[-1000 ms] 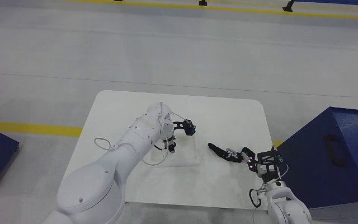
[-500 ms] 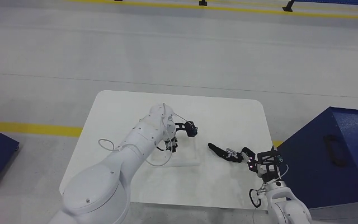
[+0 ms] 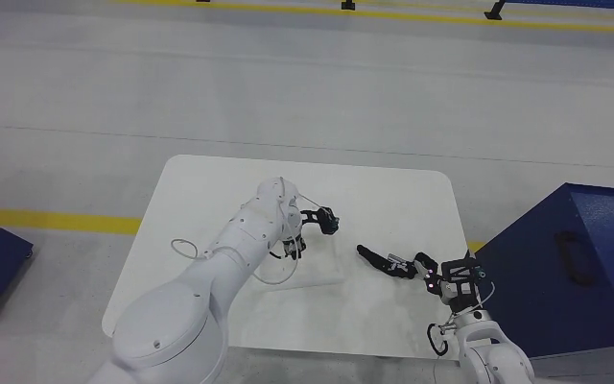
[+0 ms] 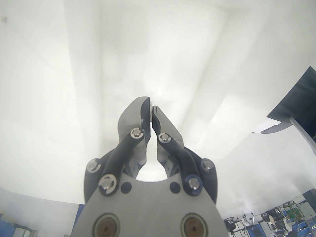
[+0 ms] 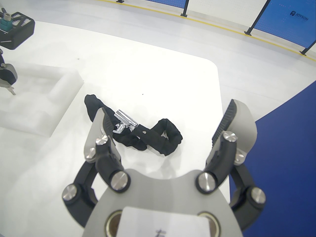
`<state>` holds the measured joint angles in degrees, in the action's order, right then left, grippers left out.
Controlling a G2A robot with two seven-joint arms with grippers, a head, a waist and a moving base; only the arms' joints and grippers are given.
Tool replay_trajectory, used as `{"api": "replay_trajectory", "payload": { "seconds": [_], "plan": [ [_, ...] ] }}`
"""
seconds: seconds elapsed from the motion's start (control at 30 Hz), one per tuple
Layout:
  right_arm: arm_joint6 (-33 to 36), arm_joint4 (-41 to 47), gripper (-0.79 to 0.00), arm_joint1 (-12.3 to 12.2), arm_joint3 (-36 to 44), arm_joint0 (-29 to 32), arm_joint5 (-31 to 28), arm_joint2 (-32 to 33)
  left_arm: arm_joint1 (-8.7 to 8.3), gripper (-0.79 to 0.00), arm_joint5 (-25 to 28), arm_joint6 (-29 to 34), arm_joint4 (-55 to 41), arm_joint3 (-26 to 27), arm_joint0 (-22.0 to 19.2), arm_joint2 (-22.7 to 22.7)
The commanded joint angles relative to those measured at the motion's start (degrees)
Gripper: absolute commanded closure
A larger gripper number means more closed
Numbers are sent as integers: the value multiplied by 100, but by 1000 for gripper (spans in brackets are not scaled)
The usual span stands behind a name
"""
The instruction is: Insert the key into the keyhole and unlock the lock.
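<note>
- Two grippers here, and they look pretty different. The left gripper (image 4: 151, 109) is pinched almost shut on a small silver metal key (image 5: 11, 90). You can see a thin sliver of metal clamped right between its fingertips.
- From the right wrist view, the key's blade pokes out below those fingers. It hangs just above the white foam block (image 5: 61, 87), and I can't tell if it touches.
- The right gripper (image 5: 167, 110) is spread wide and holding nothing.
- The black fabric-sleeved chain lock (image 5: 148, 136) lies curled on the white rounded-corner table (image 3: 403, 192), right in front of the right gripper. One finger overlaps the near end of the lock in the wrist view, so I can't say whether they touch.
- The lock's shiny silver cylinder (image 5: 126, 119) sits close to that same finger.
- From the top view, the lock is between the two grippers, just beside the foam block's edge. It's well apart from the left gripper and its key.
</note>
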<state>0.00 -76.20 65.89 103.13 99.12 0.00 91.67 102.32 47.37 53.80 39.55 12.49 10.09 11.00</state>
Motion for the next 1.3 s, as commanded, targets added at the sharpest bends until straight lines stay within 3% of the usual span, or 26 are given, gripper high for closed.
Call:
{"api": "replay_trajectory", "payload": {
  "seconds": [0.0,0.63,1.07,1.27],
  "plan": [
    [0,0,-785,0,0,0,0,0,15,0,10,36,7,-30,10,11],
    [0,0,-785,0,0,0,0,0,-9,0,125,-73,-81,-203,-297,248],
    [0,0,-785,0,0,0,0,0,-282,0,1063,-752,-629,-562,-381,588],
    [0,0,-785,0,0,0,0,0,-328,0,564,-595,604,-127,-357,121]
  ]
}}
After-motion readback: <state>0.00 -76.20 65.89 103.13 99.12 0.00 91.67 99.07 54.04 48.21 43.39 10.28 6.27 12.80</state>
